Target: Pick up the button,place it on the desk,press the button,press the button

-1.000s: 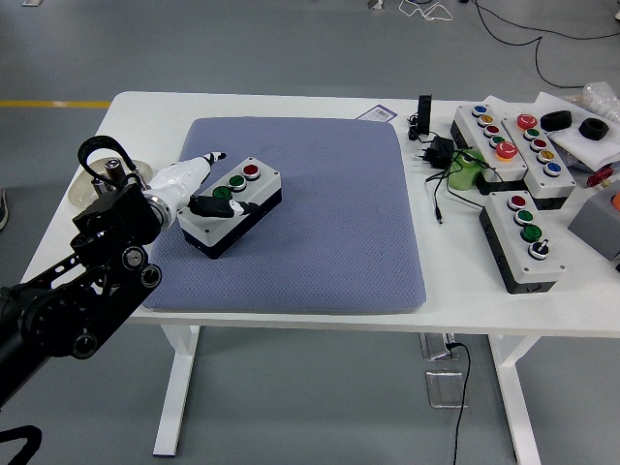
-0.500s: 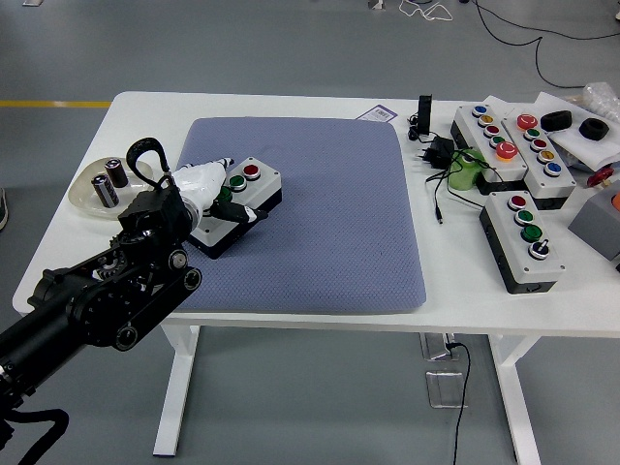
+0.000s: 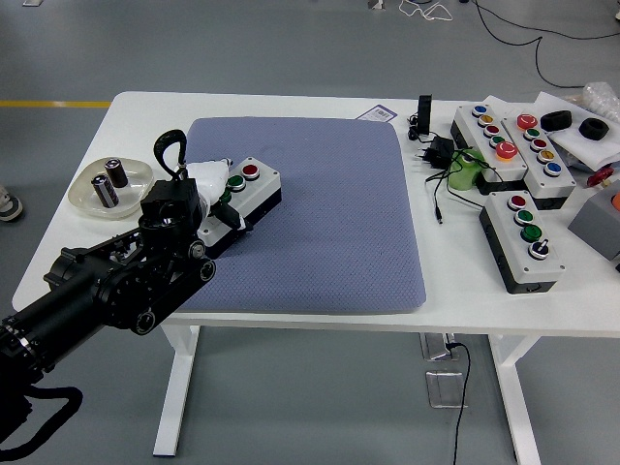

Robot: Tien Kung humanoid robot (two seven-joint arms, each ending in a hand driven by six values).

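Observation:
A white-and-black button box (image 3: 254, 192) with a red button (image 3: 251, 170) and a green button (image 3: 235, 182) lies on the blue-grey mat (image 3: 329, 223) at its left side. My left hand (image 3: 221, 190) comes in from the lower left and lies over the box's left end, on top of its buttons there. Its fingers are closing around that end of the box. My black forearm (image 3: 116, 281) hides most of the hand and the box's near-left corner. My right arm is out of view.
A shallow dish (image 3: 87, 201) with two batteries stands at the table's left edge. Three more button boxes (image 3: 524, 237), a green object (image 3: 466, 170), a plug with cables (image 3: 438, 153) and black parts stand at the right.
My left arm has come down lower, so the forearm now covers more of the box. The dish with batteries is still in view. The box has not moved.

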